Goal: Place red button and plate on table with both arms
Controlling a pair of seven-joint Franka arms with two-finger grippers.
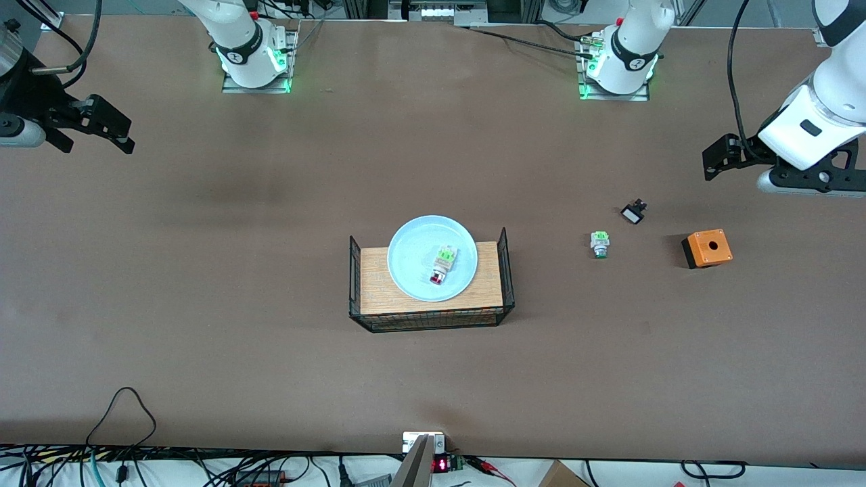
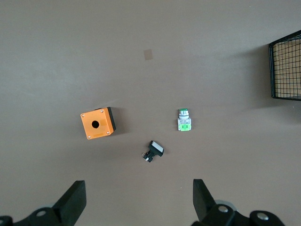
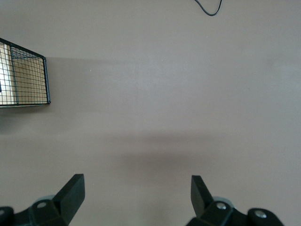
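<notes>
tray mid-table holds plate, glossy, probably slippery: take rim | red button lies on plate, small, light: pinch body | left gripper, right gripper wait over table ends, fingers apart, empty
</notes>
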